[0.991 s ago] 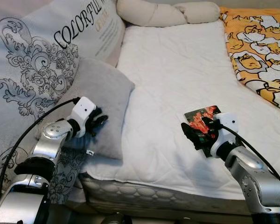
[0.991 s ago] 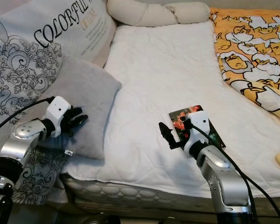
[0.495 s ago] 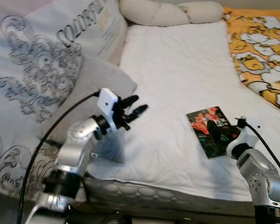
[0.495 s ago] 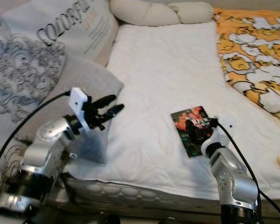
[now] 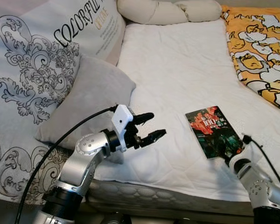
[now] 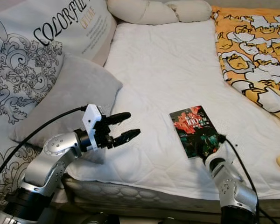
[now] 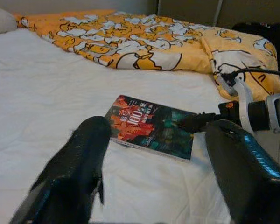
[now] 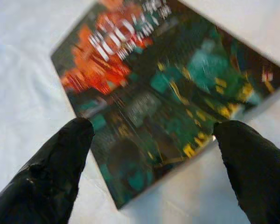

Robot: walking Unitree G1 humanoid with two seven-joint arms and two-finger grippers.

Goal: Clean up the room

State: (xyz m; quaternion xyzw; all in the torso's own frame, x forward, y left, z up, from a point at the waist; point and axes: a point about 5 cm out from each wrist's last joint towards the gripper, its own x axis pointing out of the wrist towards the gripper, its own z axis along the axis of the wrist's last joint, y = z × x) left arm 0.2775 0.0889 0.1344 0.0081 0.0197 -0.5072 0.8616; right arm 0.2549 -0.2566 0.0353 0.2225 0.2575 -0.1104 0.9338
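The step in hand looks like picking up the book (image 5: 213,131), which lies flat on the white bed (image 5: 177,70) near its front right edge. The right end effector (image 8: 154,179) hangs spread and empty just over the cover, and the left end effector (image 5: 149,128) reaches from the left, also released. Next, the right fingers (image 8: 56,172) must close on the book's near edge.

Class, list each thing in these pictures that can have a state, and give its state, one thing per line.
Book: closed, flat on the white mattress pad, cover up.
Left gripper: jaws open, above the pad, pointing toward the book.
Right gripper: jaws open, spread over the book's near end.
Grey pillow: leaning on the patterned duvet.
Yellow blanket: rumpled.
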